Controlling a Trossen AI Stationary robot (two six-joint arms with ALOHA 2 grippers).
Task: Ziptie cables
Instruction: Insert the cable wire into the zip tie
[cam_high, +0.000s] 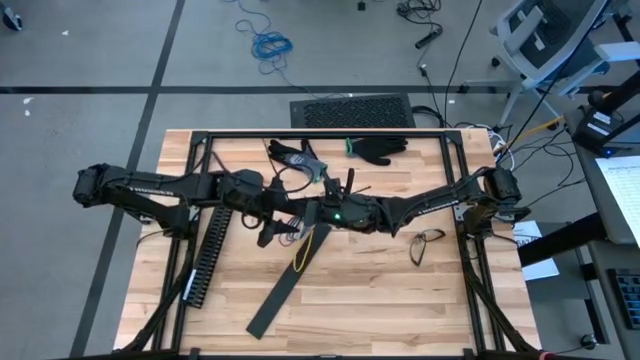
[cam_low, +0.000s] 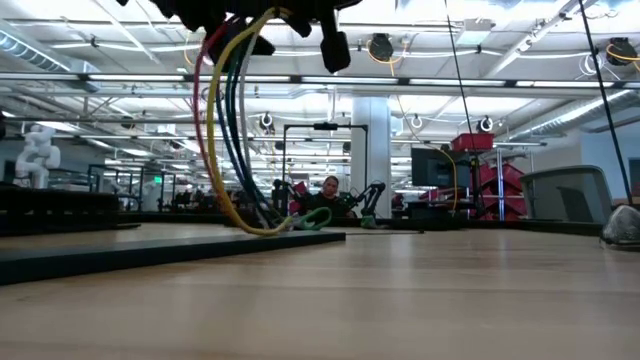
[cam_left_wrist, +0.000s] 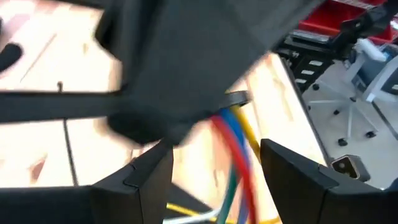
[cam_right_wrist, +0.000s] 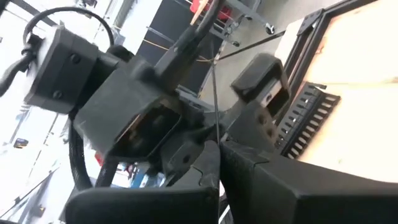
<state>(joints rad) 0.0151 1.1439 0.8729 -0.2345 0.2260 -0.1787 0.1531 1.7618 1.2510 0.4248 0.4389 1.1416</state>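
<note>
Both arms meet over the middle of the bench (cam_high: 400, 300), lifted clear of its surface. From above, the left claw (cam_high: 283, 222) and the right claw (cam_high: 312, 213) are close together, almost nose to nose, with the cables (cam_high: 304, 245) hanging between and below them; only a yellow strand shows clearly there, trailing toward the front edge across a long dark flat strip (cam_high: 283, 295).

The low view adds what the overhead hides: the cables (cam_low: 228, 130) drop as a loose loop of red, yellow, blue and green wires from the dark claws at the upper edge, and the bottom of the loop reaches the bench top.

The left wrist view shows the left claw (cam_left_wrist: 214, 171) with its fingers (cam_left_wrist: 292, 177) standing apart, the red, blue, yellow and green cables (cam_left_wrist: 239, 155) passing through the gap without being pinched. The right arm's dark body fills the space just beyond.

In the right wrist view the right claw (cam_right_wrist: 217, 168) has its fingers pressed together on a thin black zip tie (cam_right_wrist: 213, 81), which runs straight out from them.

A black slotted duct (cam_high: 208, 255) lies near the left edge, black gloves (cam_high: 380, 148) near the back edge, and a pair of glasses (cam_high: 428, 242) toward the right edge.
</note>
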